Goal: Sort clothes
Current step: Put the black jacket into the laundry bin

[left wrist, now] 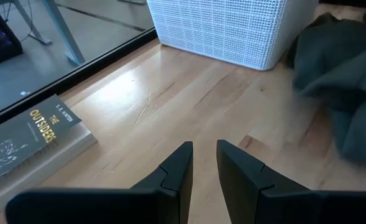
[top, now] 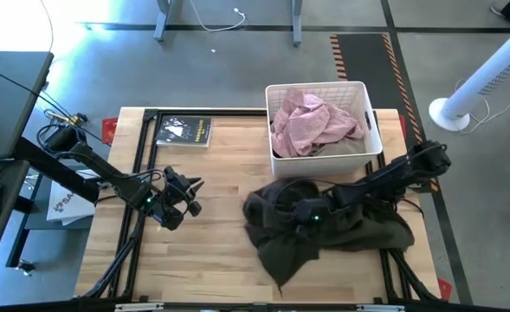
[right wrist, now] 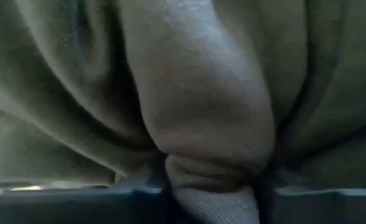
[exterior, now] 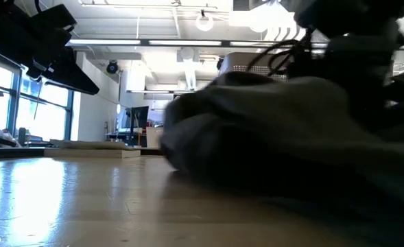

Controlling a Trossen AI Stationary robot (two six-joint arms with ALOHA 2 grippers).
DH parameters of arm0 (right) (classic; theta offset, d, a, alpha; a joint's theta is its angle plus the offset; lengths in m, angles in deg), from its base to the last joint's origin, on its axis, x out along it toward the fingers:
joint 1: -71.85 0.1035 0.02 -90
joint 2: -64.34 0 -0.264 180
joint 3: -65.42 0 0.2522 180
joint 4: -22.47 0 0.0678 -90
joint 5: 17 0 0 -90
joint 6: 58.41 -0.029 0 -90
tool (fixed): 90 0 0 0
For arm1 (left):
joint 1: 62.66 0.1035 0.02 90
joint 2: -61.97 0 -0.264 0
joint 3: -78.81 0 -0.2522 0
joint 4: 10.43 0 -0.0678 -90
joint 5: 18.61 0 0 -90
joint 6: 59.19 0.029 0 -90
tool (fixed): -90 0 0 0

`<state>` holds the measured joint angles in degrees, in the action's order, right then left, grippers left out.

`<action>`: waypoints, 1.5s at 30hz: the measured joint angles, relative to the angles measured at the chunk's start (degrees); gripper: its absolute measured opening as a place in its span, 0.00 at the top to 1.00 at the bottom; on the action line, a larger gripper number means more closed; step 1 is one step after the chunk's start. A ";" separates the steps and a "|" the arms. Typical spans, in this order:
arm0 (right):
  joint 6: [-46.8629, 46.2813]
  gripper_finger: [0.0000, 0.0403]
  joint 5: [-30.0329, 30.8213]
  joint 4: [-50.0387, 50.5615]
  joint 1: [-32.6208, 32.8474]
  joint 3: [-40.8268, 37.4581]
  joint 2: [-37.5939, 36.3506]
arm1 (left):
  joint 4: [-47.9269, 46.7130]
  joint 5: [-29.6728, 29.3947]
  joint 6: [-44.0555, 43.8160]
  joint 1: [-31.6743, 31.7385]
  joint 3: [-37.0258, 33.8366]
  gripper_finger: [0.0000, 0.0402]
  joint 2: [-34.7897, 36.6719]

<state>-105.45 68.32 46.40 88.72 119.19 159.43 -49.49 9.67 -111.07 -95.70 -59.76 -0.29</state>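
The dark olive-brown garment (top: 324,227) is heaped on the table in front of the white basket (top: 371,117) — a fold is pinched between the right gripper (top: 300,213) jaws, while the left gripper (top: 188,196), slightly parted and empty, is held well apart.

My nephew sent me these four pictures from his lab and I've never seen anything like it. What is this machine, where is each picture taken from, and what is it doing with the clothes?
It is a robot with two dark arms at a wooden table. One picture looks straight down, one looks level across the tabletop, and two come from cameras on the wrists. On the table lie a dark olive-brown garment, a book and a white basket holding a pale pink garment. The right hand is down in the olive garment; its wrist picture shows a fold of cloth bunched between its fingers. The left hand waits empty over bare wood, fingers slightly apart.
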 joint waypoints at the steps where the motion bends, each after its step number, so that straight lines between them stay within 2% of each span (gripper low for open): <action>1: 0.04 0.77 -1.21 -3.64 -0.38 0.00 1.48 | -0.02 0.15 0.00 0.00 0.00 0.82 0.00; 3: 0.06 0.87 -2.52 -11.82 -0.92 -0.02 4.58 | 0.00 0.16 0.02 0.00 0.00 0.82 0.00; 4: 0.18 0.89 -2.12 -15.33 -0.97 -0.05 5.32 | -0.02 0.16 0.00 0.02 0.00 0.82 0.00; 10: 4.32 0.89 6.80 -39.36 -0.79 -1.20 6.29 | -0.06 0.09 0.02 0.00 0.00 0.82 0.00; 13: 8.51 0.89 11.06 -46.93 -1.96 1.71 4.22 | -0.13 0.09 0.02 0.00 0.00 0.82 0.01; 19: 27.22 0.89 12.16 -44.77 -4.63 14.80 -0.75 | -0.02 0.06 0.04 0.00 0.00 0.82 0.00; 22: 38.19 0.89 13.17 -34.94 -5.98 25.61 -3.58 | -0.01 0.04 0.02 0.00 0.00 0.82 0.02; 26: 53.13 0.89 20.09 -18.54 -7.50 42.00 -4.40 | -0.04 0.03 0.03 -0.02 0.00 0.82 0.02; 32: 70.09 0.89 30.49 -9.55 -11.05 63.28 -4.53 | -0.04 0.02 0.04 -0.02 0.00 0.82 0.00; 34: 74.39 0.89 34.24 -9.07 -12.40 68.37 -4.59 | -0.07 0.03 0.04 -0.02 0.00 0.82 0.00; 36: 77.16 0.89 35.10 -10.04 -14.31 72.06 -4.59 | -0.07 -0.03 0.04 0.01 0.00 0.82 0.00; 41: 82.95 0.89 35.93 -22.17 -19.13 77.08 -4.55 | -0.07 -0.10 0.57 0.00 0.00 0.82 0.00; 45: 90.21 0.89 40.81 -26.29 -21.80 80.68 -4.73 | -0.07 -0.08 0.58 0.00 0.00 0.82 0.00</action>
<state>-15.24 109.13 20.11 66.92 199.87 154.70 -49.55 9.59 -110.49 -95.70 -59.76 -0.29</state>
